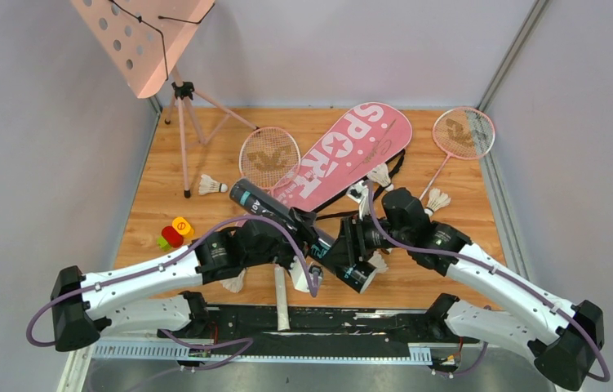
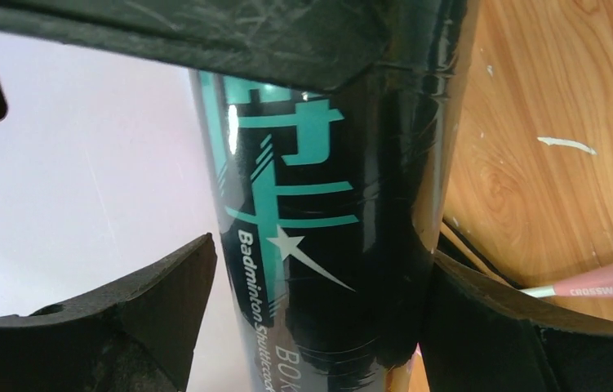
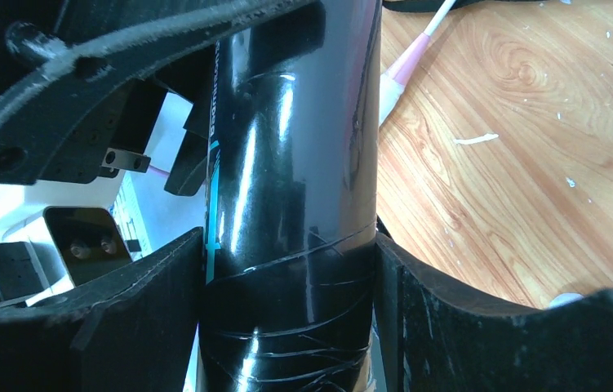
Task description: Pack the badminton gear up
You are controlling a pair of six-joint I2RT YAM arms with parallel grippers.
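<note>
Black tube point(image 1: 258, 202) slanting near the middle of the table's point(image 1: 156, 204) front edge, right gripper point(image 3: 288, 241) pinching it near its front end, left gripper point(image 2: 319, 253) spread around its middle, one finger point(image 2: 490, 335) touching, the other just clear, pink bag point(image 1: 344, 155) behind.

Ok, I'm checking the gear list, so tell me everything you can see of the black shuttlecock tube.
The shuttlecock tube is a glossy black cylinder, plastic-looking, with teal graphics, a white star and white "Badminton Shuttlecock" lettering. Wrinkled tape or film bands one stretch. From overhead it runs diagonally, its far end beside the pink racket bag. The right gripper clamps it between both fingers. The left gripper straddles it, one finger touching, the other close; whether it grips is unclear.
</note>
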